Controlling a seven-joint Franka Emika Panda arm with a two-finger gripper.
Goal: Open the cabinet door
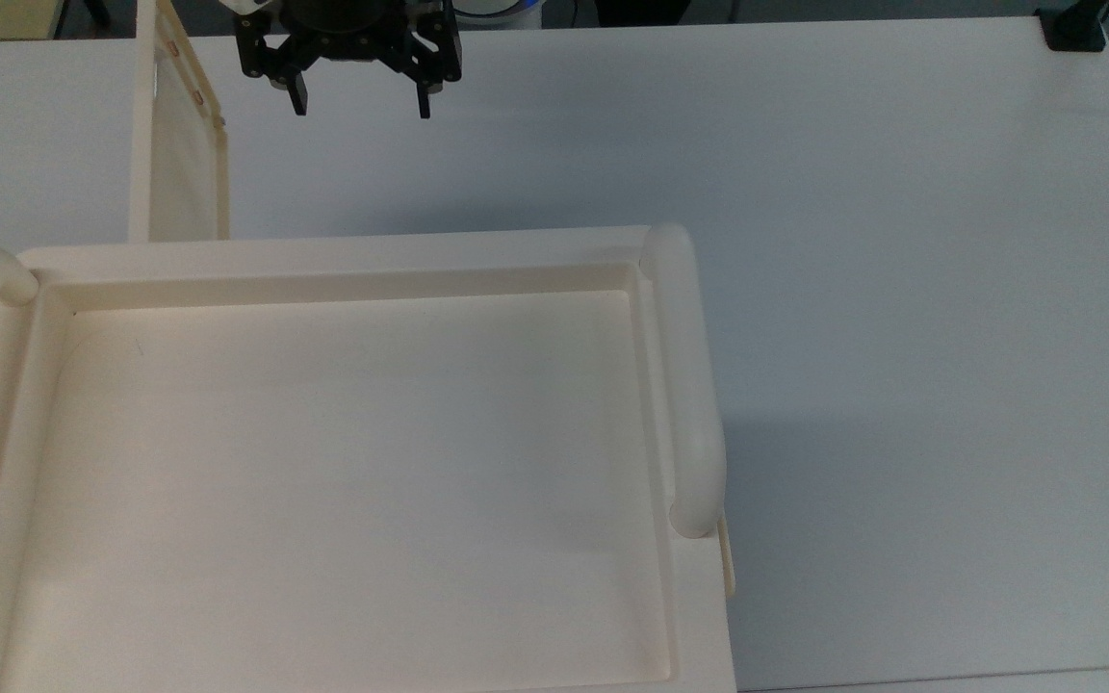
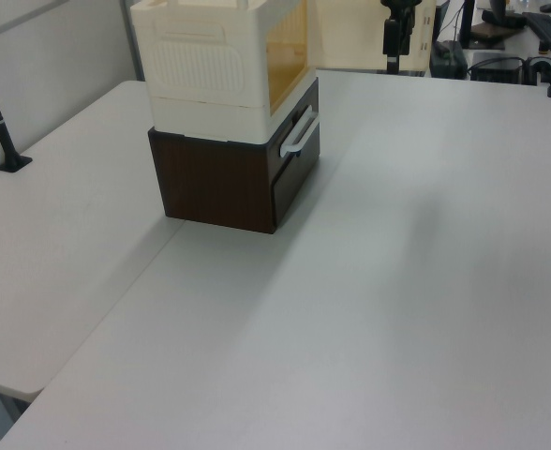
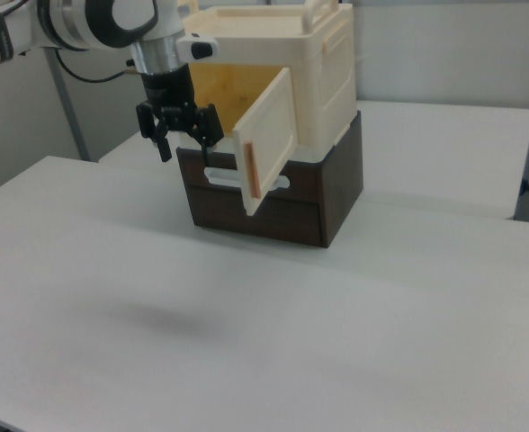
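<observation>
A broad white table point(image 2: 425, 281) fills the room's foreground, with a pale wall point(image 3: 444, 54) behind it.

Soft, even overhead light fills all three views, bright and without hard glare. The white tabletop point(image 1: 805, 192) looks bluish in the top view, where the cabinet point(image 1: 343, 462) throws a faint grey shadow to the top view's right. The claw point(image 1: 358, 101) is slightly soft-edged there. The right view is mildly washed out.

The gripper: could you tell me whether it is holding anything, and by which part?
Nothing is held: the gripper is open, apart from the cabinet door.
</observation>
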